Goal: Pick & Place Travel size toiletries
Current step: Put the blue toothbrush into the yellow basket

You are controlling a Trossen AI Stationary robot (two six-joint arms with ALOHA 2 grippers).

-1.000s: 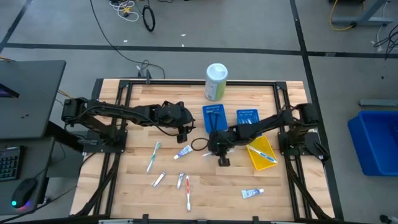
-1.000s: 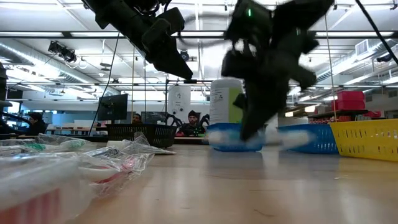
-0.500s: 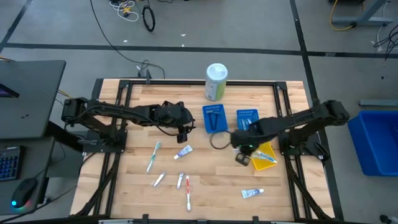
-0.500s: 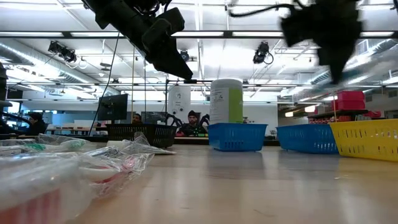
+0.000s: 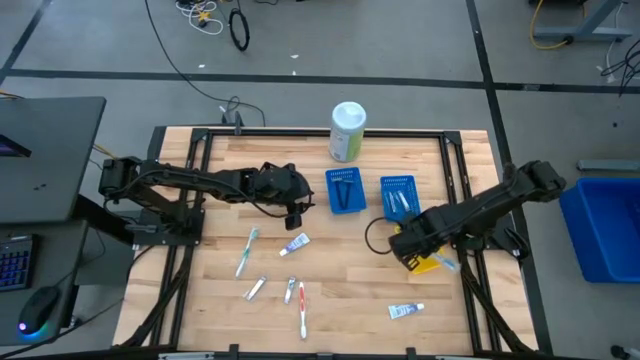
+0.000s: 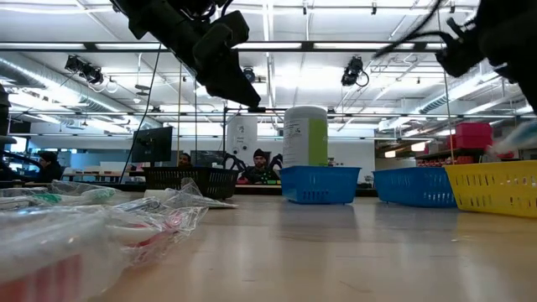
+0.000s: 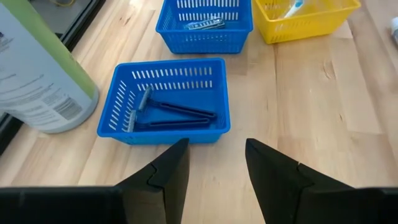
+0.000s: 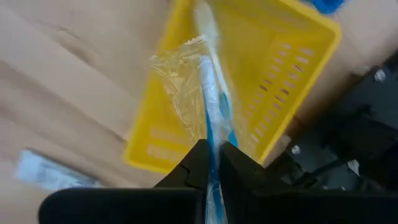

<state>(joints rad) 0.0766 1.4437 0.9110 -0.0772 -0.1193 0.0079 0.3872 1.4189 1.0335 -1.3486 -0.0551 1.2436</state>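
Observation:
My right gripper point(image 5: 409, 246) point(image 8: 211, 152) points down over the yellow bin point(image 8: 292, 74) point(image 5: 421, 266) at the table's right, shut on a pale-blue toothbrush point(image 8: 209, 93) in a clear wrapper. My left gripper point(image 5: 293, 214) point(image 7: 215, 163) hovers open above bare table, short of a blue bin point(image 7: 171, 99) holding dark-handled razors. More toiletries lie flat at the near left: a toothbrush point(image 5: 246, 250), small tubes point(image 5: 294, 243) point(image 5: 255, 289) and a red toothbrush point(image 5: 301, 309). Another tube point(image 5: 406, 311) lies near the front. My right gripper pinches the wrapped toothbrush between its two fingers, at one end of its handle point(image 8: 212, 144). The fingers come from above, pointing down. The toothbrush is lifted clear and reaches out from the fingers over the yellow bin's opening.
A second blue bin point(image 5: 397, 195) stands beside the first one point(image 5: 345, 190). A tall white-and-green canister point(image 5: 347, 131) stands at the far edge. Black frame rails run along both sides of the table. Bare wood lies between the loose items and the bins.
My right gripper has gone from the table's middle toward its right edge and upward, tipping over to point straight down and rolling about its own line. It has stayed shut and now stands over the yellow bin.

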